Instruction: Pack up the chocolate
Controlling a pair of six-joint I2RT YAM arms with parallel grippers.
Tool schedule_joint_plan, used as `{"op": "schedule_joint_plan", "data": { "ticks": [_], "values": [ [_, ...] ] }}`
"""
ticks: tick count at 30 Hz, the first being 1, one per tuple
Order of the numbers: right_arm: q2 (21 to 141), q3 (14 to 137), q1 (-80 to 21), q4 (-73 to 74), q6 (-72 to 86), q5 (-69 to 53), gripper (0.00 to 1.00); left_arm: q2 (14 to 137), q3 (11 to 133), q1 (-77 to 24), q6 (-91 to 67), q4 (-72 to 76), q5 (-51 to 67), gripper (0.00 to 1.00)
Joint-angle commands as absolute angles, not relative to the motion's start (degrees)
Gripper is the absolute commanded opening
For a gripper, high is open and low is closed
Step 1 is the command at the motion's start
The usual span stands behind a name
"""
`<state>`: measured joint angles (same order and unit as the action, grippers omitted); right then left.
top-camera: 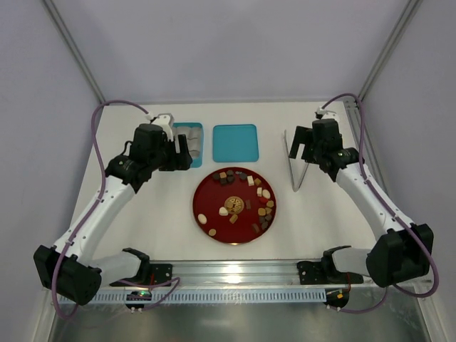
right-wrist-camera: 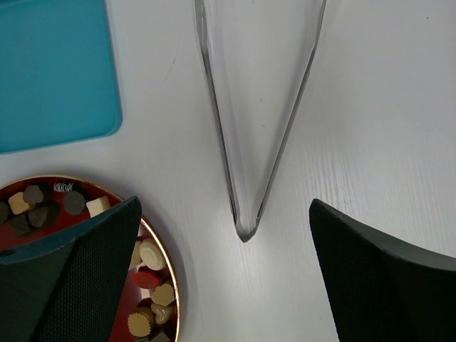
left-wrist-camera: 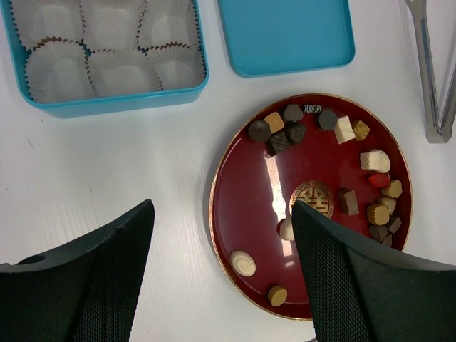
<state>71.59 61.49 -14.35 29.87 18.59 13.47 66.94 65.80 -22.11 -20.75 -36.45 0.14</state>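
Chocolate: the pieces (left-wrist-camera: 278,142) (dark, tan and creamy white) all lie on the red plate (left-wrist-camera: 242,199), most along its far and right rim.
Tin: teal tin (left-wrist-camera: 114,103) lined with white paper cups (left-wrist-camera: 117,71), none visibly filled; its lid (left-wrist-camera: 285,35) lies beside it.
Left gripper (left-wrist-camera: 221,214): fingers spread, holding nothing, above the plate's left edge.
Right gripper (right-wrist-camera: 224,210): fingers spread wide, holding nothing, over the joined end of the metal tongs (right-wrist-camera: 245,228).
Tongs: flat on the white table (left-wrist-camera: 107,178), right of the plate.
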Motion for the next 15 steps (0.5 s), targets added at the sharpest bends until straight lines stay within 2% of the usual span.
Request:
{"op": "schedule_joint_plan", "data": {
  "ticks": [1, 9, 15],
  "values": [
    [74.87, 61.27, -9.95, 25.93, 16.70, 7.49, 1.00, 66.80, 65.48, -22.06, -20.57, -34.10, 1.49, 0.77],
    [89.54, 62.31, -6.86, 23.30, 15.12, 3.88, 1.00, 66.45, 64.51, -22.06, -20.13, -33.93, 1.05, 0.77],
    [95.09, 62.75, -6.94, 21.27, 15.73, 3.77, 1.00, 66.62, 64.60, -22.06, -20.04, -33.93, 1.67, 0.77]
  ]
}}
